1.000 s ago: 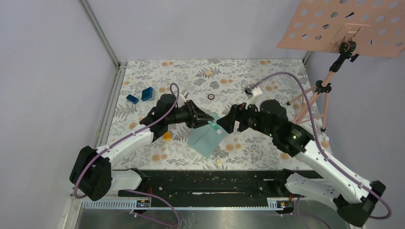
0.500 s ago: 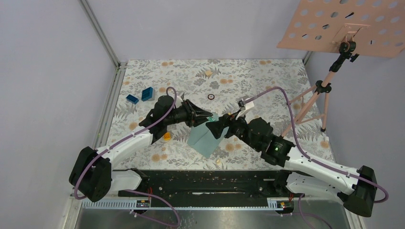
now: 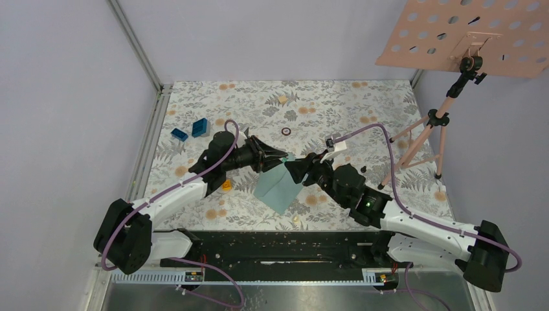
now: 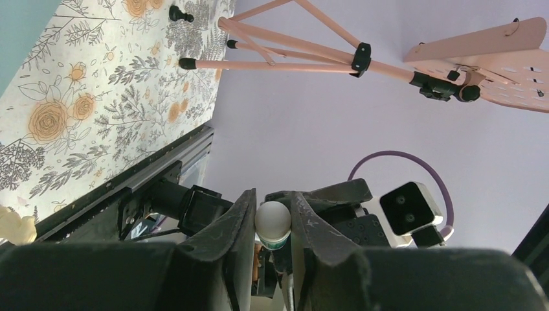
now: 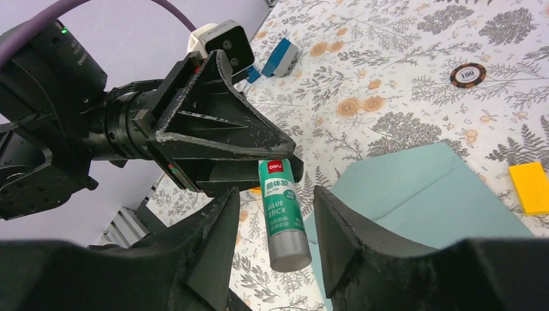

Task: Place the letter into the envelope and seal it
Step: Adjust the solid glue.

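Note:
The teal envelope [image 3: 277,189] lies flat on the floral table, also visible in the right wrist view [image 5: 427,194]. The letter is out of view. My left gripper [image 3: 283,157] hovers over the envelope's far corner, shut on a green and white glue stick [image 5: 283,214] near its top end [image 4: 272,222]. The stick's grey lower end points toward the right arm. My right gripper [image 5: 275,197] faces the left one, its jaws standing open on either side of that grey end with a gap on both sides. In the top view the right gripper [image 3: 294,170] sits just right of the left fingertips.
Two blue blocks [image 3: 199,127] lie at the table's far left, and a poker chip [image 3: 285,131] sits behind the grippers. A yellow piece [image 5: 531,188] rests by the envelope. A pink tripod [image 3: 421,139] carrying a perforated board [image 3: 466,32] stands at the right.
The right arm has stretched left and down until its jaws flank the glue stick's lower end, and the jaws have narrowed. The left arm has held still, gripping the stick.

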{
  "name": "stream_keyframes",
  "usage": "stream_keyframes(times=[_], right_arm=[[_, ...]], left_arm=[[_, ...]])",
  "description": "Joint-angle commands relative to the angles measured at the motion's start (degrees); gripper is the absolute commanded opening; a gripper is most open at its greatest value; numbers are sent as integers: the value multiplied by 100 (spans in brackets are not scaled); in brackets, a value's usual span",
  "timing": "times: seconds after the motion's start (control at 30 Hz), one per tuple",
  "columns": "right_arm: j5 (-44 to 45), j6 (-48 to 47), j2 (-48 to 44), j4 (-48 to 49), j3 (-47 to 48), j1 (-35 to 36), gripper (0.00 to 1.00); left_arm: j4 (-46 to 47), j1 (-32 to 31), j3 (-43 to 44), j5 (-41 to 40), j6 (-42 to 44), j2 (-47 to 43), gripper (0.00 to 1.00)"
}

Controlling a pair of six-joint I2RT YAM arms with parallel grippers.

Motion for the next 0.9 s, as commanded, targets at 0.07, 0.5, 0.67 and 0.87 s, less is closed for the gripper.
stream_keyframes(times=[0.07,0.5,0.67,0.87], right_arm=[[-11,281,351,699,63,44,51],[-117,357,509,799,120,44,35],[-183,406,580,840,140,46,35],[-248,437,711,855,229,45,39]], left_arm=[[565,35,-131,-93,-299,-128,0],[720,53,-249,-25,-391,-139,0],[799,61,-270,28,-410,-130,0],[924,72,-326,67,-482,-122,0]])
